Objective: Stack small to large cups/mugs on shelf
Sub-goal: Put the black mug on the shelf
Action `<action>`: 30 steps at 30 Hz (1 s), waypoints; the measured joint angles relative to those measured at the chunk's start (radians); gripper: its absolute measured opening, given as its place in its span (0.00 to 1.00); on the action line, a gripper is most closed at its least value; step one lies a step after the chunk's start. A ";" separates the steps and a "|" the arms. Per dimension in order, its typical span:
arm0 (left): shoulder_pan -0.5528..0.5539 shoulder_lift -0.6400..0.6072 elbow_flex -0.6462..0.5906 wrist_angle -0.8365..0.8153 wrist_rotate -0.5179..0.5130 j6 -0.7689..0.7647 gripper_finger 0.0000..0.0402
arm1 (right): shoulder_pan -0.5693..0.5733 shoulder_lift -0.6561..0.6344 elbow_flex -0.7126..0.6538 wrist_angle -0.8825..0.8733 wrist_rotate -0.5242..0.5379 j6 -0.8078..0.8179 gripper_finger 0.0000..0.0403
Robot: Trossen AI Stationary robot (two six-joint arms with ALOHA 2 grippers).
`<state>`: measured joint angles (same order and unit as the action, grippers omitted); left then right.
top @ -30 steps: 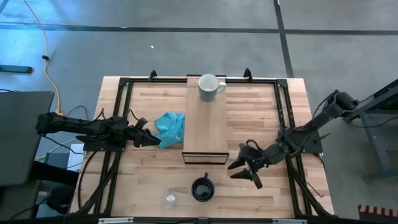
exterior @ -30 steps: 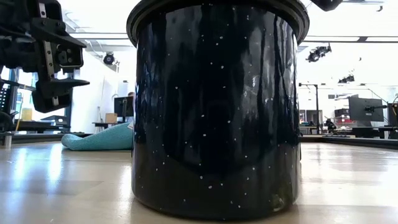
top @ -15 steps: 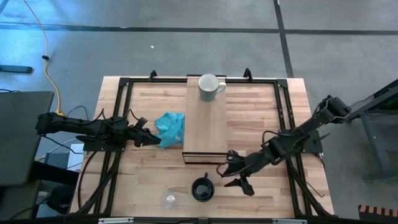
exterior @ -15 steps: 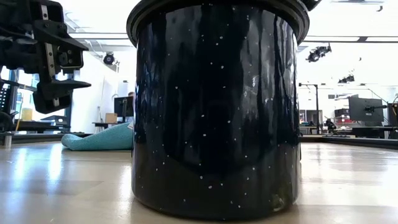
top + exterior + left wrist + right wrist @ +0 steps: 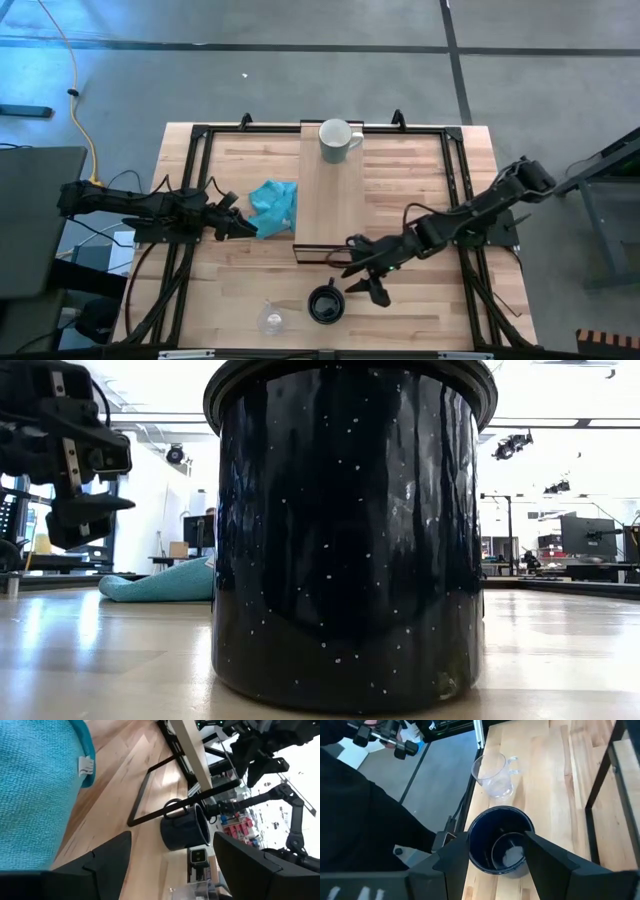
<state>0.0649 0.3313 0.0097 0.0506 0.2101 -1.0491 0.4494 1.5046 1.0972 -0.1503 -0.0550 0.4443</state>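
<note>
The black mug (image 5: 348,530) stands so close to the low camera that it fills the middle of that view; its rim is cut off at the top and its handle cannot be made out there. It hides most of the worktop (image 5: 400,210) behind it. In the high view it sits near the front edge at about 6 o'clock on the worktop, with the clear glass cup (image 5: 270,319) just beside it at its 9 o'clock, apart from it. The glass is faint from above; the right wrist view shows it more plainly, upright with a small handle.

The right end effector (image 5: 362,281) hovers just at the black mug's 1 o'clock, fingers apart and holding nothing. In its wrist view the mug's open mouth lies between the two fingers (image 5: 555,865), though whether they touch the mug cannot be told.

Farther back, the shelf (image 5: 330,190) runs from the centre toward 12 o'clock, its dark front edge just behind the right end effector. The left end effector (image 5: 243,226) hovers at about 9 o'clock, fingers spread and empty, just at the left edge of the teal cloth (image 5: 275,203), which lies beside the shelf. The white mug (image 5: 337,140) stands upright at the shelf's far end, well apart from both end effectors.
</note>
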 joint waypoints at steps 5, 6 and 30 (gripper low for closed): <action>-0.001 0.000 0.000 0.003 0.013 -0.002 0.67 | -0.005 0.014 0.018 -0.061 -0.005 -0.067 0.44; -0.001 0.000 0.000 0.002 0.014 -0.003 0.67 | -0.005 0.014 0.019 -0.060 -0.005 -0.085 0.44; 0.000 0.000 0.000 -0.003 -0.072 0.022 0.67 | 0.056 0.099 0.059 0.006 0.235 -0.184 0.44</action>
<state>0.0650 0.3313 0.0095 0.0475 0.1379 -1.0267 0.5050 1.6036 1.1566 -0.1448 0.1801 0.2603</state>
